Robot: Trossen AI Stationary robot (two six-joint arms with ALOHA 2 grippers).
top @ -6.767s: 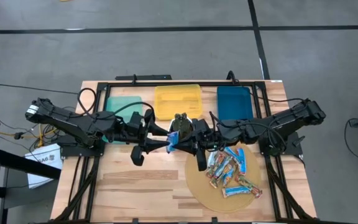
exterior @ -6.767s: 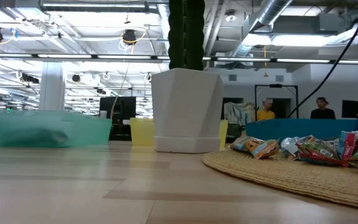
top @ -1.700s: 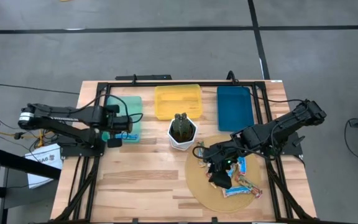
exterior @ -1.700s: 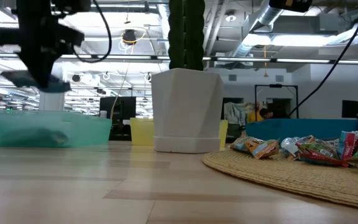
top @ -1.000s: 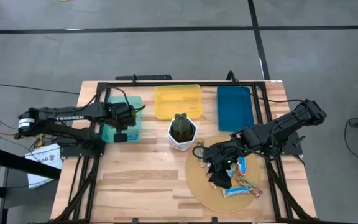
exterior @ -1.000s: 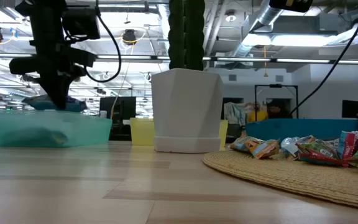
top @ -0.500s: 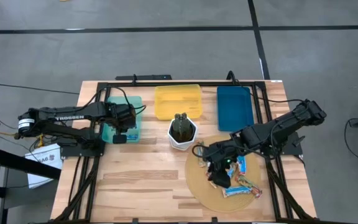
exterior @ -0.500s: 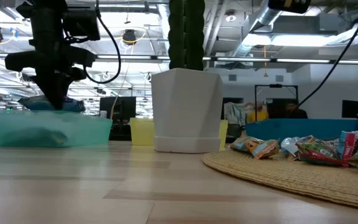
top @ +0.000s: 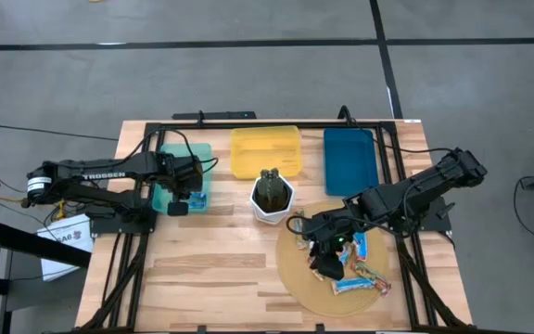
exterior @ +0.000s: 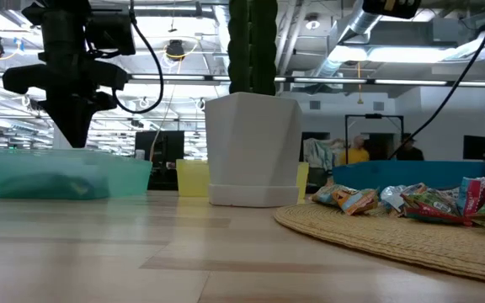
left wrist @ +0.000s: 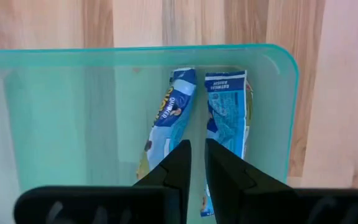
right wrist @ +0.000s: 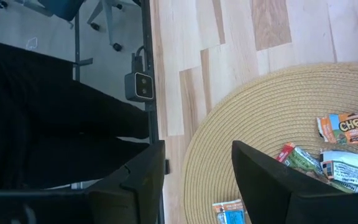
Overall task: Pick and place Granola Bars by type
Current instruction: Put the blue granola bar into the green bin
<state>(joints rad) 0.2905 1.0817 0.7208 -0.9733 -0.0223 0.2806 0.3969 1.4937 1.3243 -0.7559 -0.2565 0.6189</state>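
My left gripper (left wrist: 197, 146) hangs over the teal bin (top: 182, 176), fingers pointing down and open by a narrow gap, with nothing between them. Two blue granola bars (left wrist: 166, 118) (left wrist: 227, 118) lie side by side on the bin's floor below it. My right gripper (right wrist: 197, 149) hovers open over the near left part of the round woven mat (top: 295, 278). Several more granola bars (top: 355, 260) lie in a loose heap on that mat, to the right of the gripper.
A white pot with a dark plant (top: 272, 197) stands between the two arms. A yellow bin (top: 265, 151) and a dark blue bin (top: 350, 158) sit along the far edge beside the teal one. People (exterior: 360, 151) stand in the room beyond the table.
My left gripper has let go of a blue bar that it held at the teal bin's rim. The bar has dropped into the bin and lies on its floor. The gripper had come over the bin from the middle of the table.
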